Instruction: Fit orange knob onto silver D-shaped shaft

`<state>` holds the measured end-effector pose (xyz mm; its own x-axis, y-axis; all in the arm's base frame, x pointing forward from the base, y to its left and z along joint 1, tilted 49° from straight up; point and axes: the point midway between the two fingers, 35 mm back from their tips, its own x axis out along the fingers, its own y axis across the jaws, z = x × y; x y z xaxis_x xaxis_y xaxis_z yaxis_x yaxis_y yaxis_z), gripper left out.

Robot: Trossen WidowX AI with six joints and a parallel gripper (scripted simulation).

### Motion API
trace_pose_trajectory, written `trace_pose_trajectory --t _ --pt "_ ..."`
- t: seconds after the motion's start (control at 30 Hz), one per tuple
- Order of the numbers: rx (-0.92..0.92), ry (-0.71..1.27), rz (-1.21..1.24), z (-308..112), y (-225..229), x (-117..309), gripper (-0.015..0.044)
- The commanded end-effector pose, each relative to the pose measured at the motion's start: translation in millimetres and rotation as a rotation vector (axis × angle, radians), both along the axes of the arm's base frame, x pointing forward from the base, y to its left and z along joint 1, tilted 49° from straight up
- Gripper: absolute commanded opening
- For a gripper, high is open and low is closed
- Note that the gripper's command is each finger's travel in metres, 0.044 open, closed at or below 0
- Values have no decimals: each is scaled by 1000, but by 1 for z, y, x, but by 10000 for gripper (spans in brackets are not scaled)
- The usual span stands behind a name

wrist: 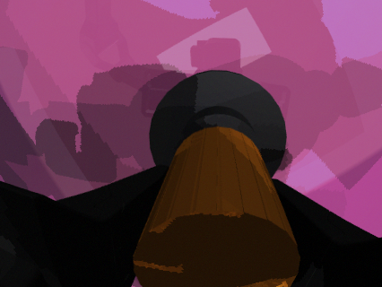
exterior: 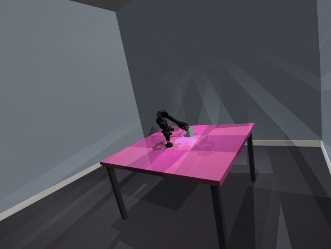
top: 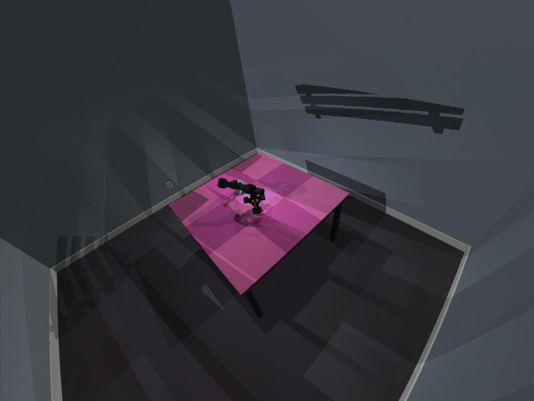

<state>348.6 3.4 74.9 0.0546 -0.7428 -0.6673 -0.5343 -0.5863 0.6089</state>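
The orange knob (top: 255,204) (exterior: 168,139) (wrist: 218,170) is upright over the round black pedestal (top: 257,210) (exterior: 169,145) (wrist: 242,91). My gripper (top: 255,202) (exterior: 167,137) (wrist: 217,183) points down and is shut on the knob, with one black finger on each side of it in the wrist view. The knob's lower end covers the middle of the pedestal in the wrist view. The silver shaft, its flat side and the knob's hole are hidden. I cannot tell whether there is a gap between knob and pedestal.
The pink table (top: 259,263) (exterior: 203,166) carries the arm and pedestal. A pale grey wedge-shaped block (top: 240,187) (exterior: 189,131) stands by the arm's base. The arm's links bend above the table. Dark, patchy shadows lie around the pedestal.
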Motion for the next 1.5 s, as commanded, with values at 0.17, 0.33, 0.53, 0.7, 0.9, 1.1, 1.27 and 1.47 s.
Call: trace_pose_trajectory --t 0.17,0.33,0.53,0.7,0.9,1.1,1.27,1.47 --pt "-4 4 3 3 2 0 0" --pt "-6 44 39 4 3 0 0" --pt "-15 160 143 3 3 3 0" --pt "-15 160 143 0 2 4 0" --pt "-15 160 143 0 0 4 0" --pt "-15 160 143 0 0 3 0" --pt "-15 160 143 -1 0 2 0" --pt "-15 160 143 4 3 -1 0"
